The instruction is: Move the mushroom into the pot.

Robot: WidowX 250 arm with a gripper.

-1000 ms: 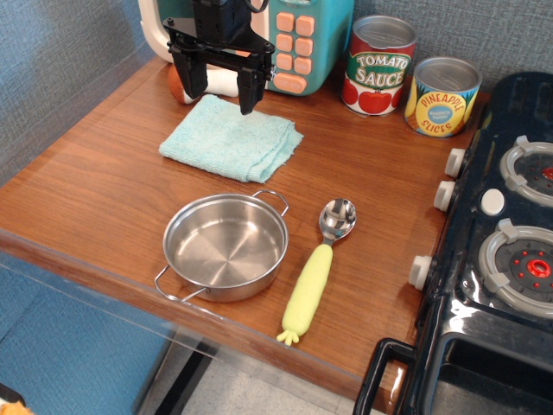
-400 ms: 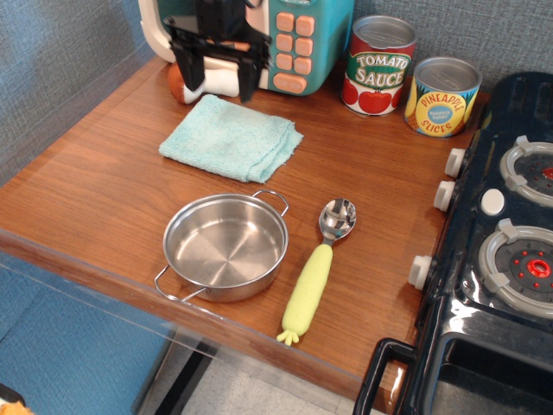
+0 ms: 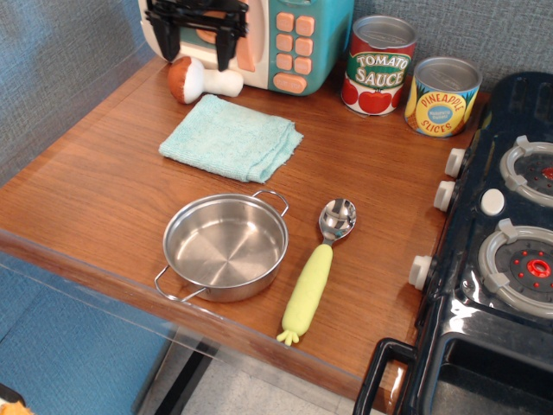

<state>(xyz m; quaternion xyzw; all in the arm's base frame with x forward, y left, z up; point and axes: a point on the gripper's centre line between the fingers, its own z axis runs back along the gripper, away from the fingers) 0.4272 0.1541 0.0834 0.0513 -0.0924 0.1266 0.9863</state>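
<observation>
The mushroom [image 3: 200,81], with a reddish-brown cap and a thick white stem, lies on its side at the back left of the wooden table, just behind the folded cloth. My black gripper [image 3: 193,52] hangs above and slightly behind it, open and empty, with its fingers [image 3: 164,47] spread to either side. The shiny steel pot [image 3: 225,246] with two wire loop handles stands empty near the table's front edge, well in front of the mushroom.
A light blue folded cloth [image 3: 232,137] lies between mushroom and pot. A yellow-handled spoon [image 3: 317,270] lies right of the pot. A toy microwave [image 3: 298,39] stands behind the gripper, with two tin cans [image 3: 378,65] to its right. A black toy stove [image 3: 505,251] fills the right side.
My gripper has moved back and left from over the cloth's far edge. The mushroom, partly hidden behind the fingers before, now shows in full and has not moved.
</observation>
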